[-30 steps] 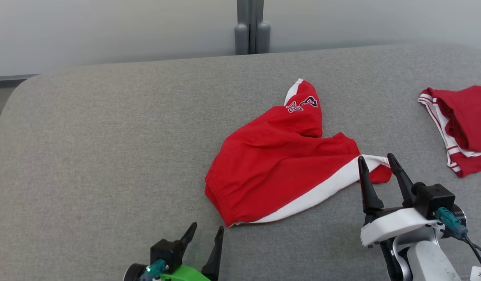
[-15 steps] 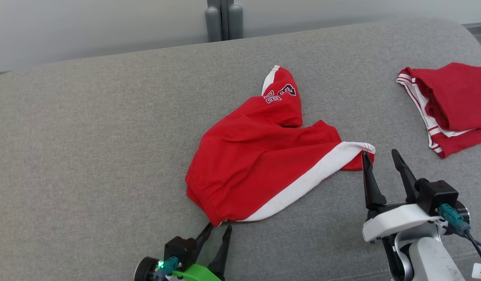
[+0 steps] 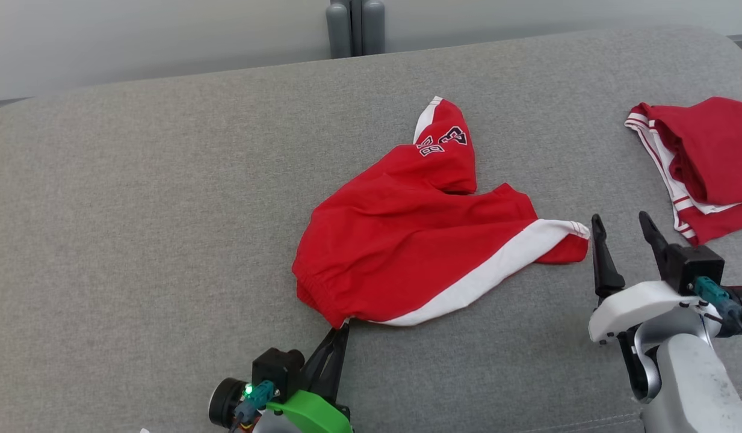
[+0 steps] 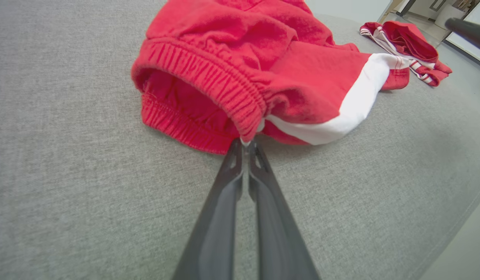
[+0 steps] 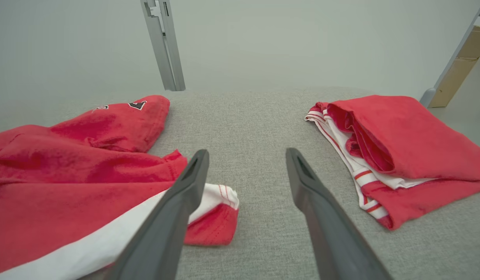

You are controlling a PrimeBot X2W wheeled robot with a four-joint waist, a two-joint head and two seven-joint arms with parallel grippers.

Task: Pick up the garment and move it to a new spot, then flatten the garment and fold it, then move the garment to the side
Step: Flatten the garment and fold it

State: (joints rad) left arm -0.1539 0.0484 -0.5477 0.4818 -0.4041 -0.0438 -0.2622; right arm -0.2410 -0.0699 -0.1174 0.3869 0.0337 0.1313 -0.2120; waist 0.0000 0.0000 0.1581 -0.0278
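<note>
The left gripper pinches the near corner of the red shorts, which stretch away toward the wide-open right gripper.

Shorts lie centred on a padded surface; a folded garment sits well to their right, a post behind.

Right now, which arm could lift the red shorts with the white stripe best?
Left. The left pincer is shut on the elastic waistband of the red shorts with a white side stripe; the right pincer hangs open beside the leg hem, holding nothing.
</note>
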